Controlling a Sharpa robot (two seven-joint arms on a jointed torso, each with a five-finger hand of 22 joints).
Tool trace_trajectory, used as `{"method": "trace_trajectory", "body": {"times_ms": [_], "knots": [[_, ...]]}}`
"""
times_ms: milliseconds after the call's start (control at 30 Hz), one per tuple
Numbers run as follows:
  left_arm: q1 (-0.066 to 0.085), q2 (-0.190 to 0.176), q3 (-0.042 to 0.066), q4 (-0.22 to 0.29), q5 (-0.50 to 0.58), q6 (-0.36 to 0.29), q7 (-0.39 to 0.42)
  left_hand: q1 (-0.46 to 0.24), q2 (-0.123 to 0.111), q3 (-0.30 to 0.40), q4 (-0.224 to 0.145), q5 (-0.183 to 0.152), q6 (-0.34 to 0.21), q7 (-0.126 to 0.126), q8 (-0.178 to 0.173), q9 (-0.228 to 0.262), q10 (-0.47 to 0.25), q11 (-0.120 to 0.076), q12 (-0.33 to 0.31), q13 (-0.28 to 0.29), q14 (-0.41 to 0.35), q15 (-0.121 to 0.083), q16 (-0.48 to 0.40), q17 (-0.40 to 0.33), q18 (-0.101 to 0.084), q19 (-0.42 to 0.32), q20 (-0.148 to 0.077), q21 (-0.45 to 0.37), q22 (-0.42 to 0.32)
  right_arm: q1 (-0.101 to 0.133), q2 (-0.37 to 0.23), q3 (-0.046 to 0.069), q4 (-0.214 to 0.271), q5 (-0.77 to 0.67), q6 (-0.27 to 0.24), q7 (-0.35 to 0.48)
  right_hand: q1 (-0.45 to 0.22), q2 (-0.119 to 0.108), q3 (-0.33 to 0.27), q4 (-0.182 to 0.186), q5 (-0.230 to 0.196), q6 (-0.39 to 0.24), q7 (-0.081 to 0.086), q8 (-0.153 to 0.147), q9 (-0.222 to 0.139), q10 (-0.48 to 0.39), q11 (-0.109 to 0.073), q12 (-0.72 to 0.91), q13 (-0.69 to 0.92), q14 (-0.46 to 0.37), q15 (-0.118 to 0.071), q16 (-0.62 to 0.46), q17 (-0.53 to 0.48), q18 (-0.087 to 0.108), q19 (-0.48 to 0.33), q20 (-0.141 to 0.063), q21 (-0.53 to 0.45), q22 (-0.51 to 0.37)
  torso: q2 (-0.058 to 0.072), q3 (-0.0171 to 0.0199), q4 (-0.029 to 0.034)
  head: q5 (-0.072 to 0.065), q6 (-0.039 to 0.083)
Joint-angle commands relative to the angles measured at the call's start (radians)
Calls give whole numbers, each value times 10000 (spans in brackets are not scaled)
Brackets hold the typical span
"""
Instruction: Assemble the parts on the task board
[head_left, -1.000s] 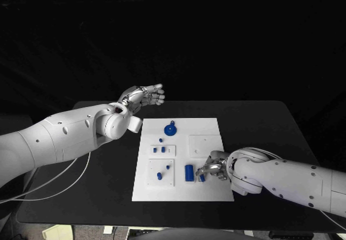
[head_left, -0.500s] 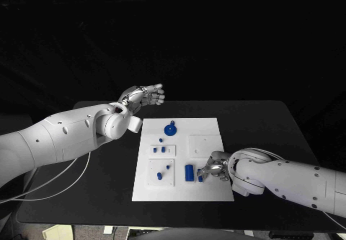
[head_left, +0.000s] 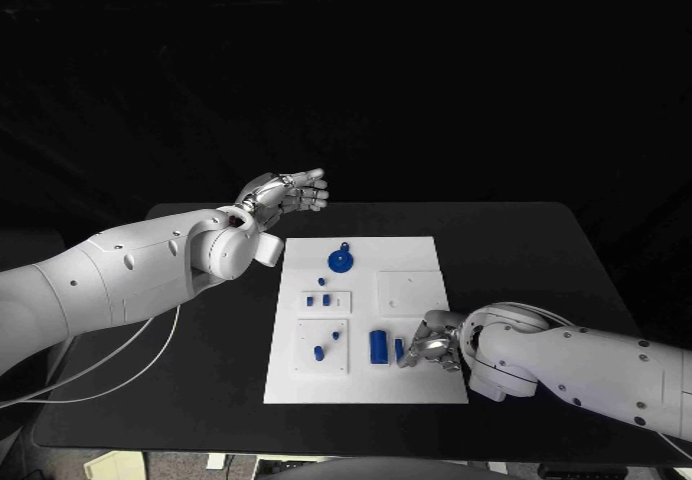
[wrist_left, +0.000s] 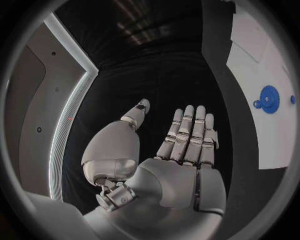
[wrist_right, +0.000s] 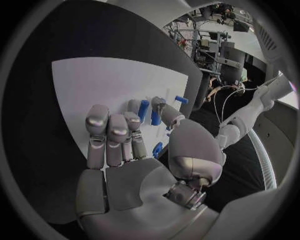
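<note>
Right hand (head_left: 433, 346) at task board (head_left: 418, 250) near edge, right side; slid slightly toward near edge over last second. Fingers curled together; whether small blue peg (head_left: 400, 348) is pinched, cannot tell. Blue cylinder (head_left: 379, 346) lies just beside, nearer board middle. Suggests pick of peg underway, other pegs already in white plates. Blue gear (head_left: 340, 261) near far edge. Left hand (head_left: 293, 190) unchanged beyond far left corner, fingers straight, side by side, empty.

The right hand (head_left: 433, 345) covers part of the task board (head_left: 418, 260), so any contact with the parts cannot be told.
</note>
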Motion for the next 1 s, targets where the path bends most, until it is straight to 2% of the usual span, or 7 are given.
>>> {"method": "trace_trajectory", "body": {"times_ms": [33, 267, 433, 567, 633, 800, 1000], "knots": [[14, 4, 8, 34, 11, 94, 62, 39, -21, 21, 29, -13, 85, 82, -17, -16, 61, -12, -52, -12, 69, 7, -38, -15, -111, 68, 34, -40, 9, -31, -26, -6, 44, 26, 400, 256, 215, 37, -45, -167, -148, 16, 47, -1, 11, -20, 0, -45, 4, 6, -35, -45, 18, 716, -9, -35, 12, 129, 2, 0, -3, 1, 15], [14, 5, 8, 35, 6, 96, 62, 40, -21, 22, 29, -13, 85, 82, -17, -17, 62, -12, -52, -12, 70, 7, -38, -15, -111, 69, 34, -41, 11, -53, -22, -6, -25, 26, 329, 257, 277, 111, -77, -229, -181, 25, 46, 0, 11, -12, 1, -48, 1, 9, -34, -48, 19, 716, -7, -28, 8, 124, 3, 2, 5, -2, 20], [13, 4, 8, 31, 6, 96, 63, 42, -20, 23, 29, -13, 86, 82, -17, -17, 62, -12, -52, -12, 70, 7, -38, -15, -111, 71, 34, -42, 12, -58, 1, -6, -84, 38, 302, 240, 59, 398, -165, -56, -185, 66, 44, 6, 5, 1, 4, -64, -14, 10, -29, -58, 21, 716, -5, 14, -10, 111, 5, -1, 3, -1, 8], [13, 7, 8, 31, 6, 97, 65, 41, -19, 23, 32, -13, 86, 82, -17, -18, 62, -12, -52, -12, 71, 7, -38, -16, -111, 72, 34, -43, 13, -64, 53, -6, -127, 38, 283, 205, 9, 492, -166, -7, -180, 85, 36, 8, 0, 2, -8, -68, -16, 11, -36, -58, 24, 716, -8, 20, -15, 109, 4, 0, 0, 2, 3], [13, 7, 8, 33, 1, 105, 64, 39, -18, 22, 33, -13, 86, 82, -17, -18, 62, -12, -52, -12, 72, 7, -38, -16, -111, 73, 34, -44, 14, -67, 95, -6, -160, -62, 257, 194, 3, 682, -117, 44, -196, 100, 28, 7, -7, 5, -16, -72, -19, 11, -44, -60, 28, 716, -11, 20, -21, 108, 5, 0, 2, 1, -2], [13, 11, 8, 30, -20, 102, 60, 36, -17, 21, 37, -14, 86, 82, -17, -19, 61, -12, -53, -13, 72, 8, -39, -16, -111, 75, 35, -45, 15, -74, 191, -5, -256, -139, 222, 177, 132, 995, 248, 176, -252, 120, 18, -3, -24, 9, -27, -82, -23, 7, -55, -63, 38, 716, -20, 14, -28, 111, 9, 0, 9, 11, -25], [13, 11, 8, 29, -20, 103, 60, 35, -16, 21, 40, -13, 86, 82, -18, -20, 60, -12, -54, -13, 72, 8, -40, -17, -111, 76, 35, -48, 17, -75, 256, -5, -358, -165, 252, 184, 350, 1341, 1068, 347, -258, 136, 16, -1, -21, 14, -29, -85, -21, -2, -56, -59, 57, 716, -36, 18, -11, 131, 6, -3, 7, 16, -41]]}}
